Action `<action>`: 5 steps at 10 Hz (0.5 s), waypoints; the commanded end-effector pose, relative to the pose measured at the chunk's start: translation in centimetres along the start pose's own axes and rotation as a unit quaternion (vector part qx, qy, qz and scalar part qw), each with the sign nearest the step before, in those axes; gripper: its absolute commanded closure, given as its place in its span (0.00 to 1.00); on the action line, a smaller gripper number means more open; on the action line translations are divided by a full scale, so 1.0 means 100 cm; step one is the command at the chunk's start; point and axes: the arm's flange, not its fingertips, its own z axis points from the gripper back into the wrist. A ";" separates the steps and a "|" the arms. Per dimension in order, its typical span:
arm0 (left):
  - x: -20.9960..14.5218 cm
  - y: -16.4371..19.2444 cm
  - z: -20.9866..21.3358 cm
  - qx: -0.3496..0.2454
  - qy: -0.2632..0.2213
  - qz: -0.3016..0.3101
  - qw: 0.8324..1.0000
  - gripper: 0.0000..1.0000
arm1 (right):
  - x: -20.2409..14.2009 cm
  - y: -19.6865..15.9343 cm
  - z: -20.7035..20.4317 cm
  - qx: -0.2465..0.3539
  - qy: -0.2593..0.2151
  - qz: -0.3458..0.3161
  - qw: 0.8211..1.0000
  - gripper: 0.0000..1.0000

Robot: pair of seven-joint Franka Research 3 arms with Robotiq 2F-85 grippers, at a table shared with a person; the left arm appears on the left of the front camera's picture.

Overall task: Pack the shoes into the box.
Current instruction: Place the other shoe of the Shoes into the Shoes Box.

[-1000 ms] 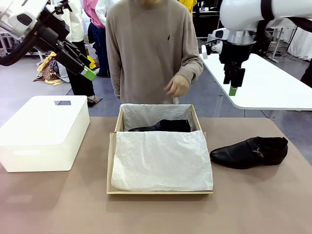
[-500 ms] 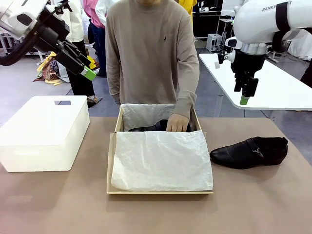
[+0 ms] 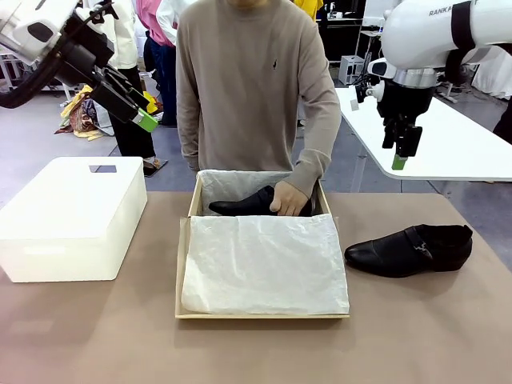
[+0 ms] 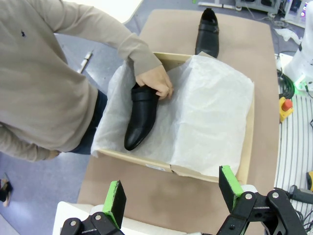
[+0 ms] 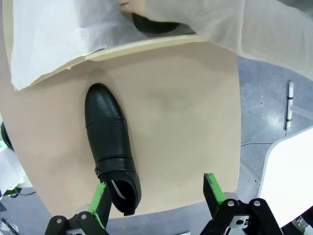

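Near edge: bare tan counter (image 3: pixel 96 336).

Centre of the counter: the box (image 3: pixel 264 316), open. White tissue paper (image 3: pixel 264 264) is spread flat over its near part and reaches the rim on the right.

Right of the box and apart from it, the first shoe (image 3: pixel 408 250) stands on its sole on the counter. Its long axis runs left-right, toe pointing left at the box, heel to the right, buckle side facing near.

Left of the box and apart from it: white bin (image 3: pixel 72 220) with a flat top.

Far part of the box: the second shoe (image 3: pixel 240 205) lies along the far wall over the tissue lining. Its long axis runs left-right, toe pointing left. The person's hand (image 3: pixel 288 200) grips its heel end. I cannot tell whether the sole rests on the lining.

Left gripper (image 4: pixel 173 188): high over the far left, above the bin. Jaws stand wide apart with nothing between them.

Right gripper (image 5: pixel 156 191): high at the far right, beyond the first shoe, pointing down. Jaws spread and empty.

Far edge: a person in a beige sweater stands behind the box.
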 end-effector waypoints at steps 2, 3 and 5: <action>-0.003 -0.001 0.000 -0.008 -0.013 -0.005 1.000 0.00 | 0.000 0.000 0.000 0.000 0.000 0.000 1.000 0.00; -0.003 -0.001 0.000 -0.008 -0.013 -0.005 1.000 0.00 | -0.005 -0.001 0.000 -0.002 0.001 0.003 1.000 0.00; -0.003 -0.001 0.000 -0.008 -0.013 -0.005 1.000 0.00 | -0.033 0.004 -0.009 0.004 0.001 -0.004 1.000 0.00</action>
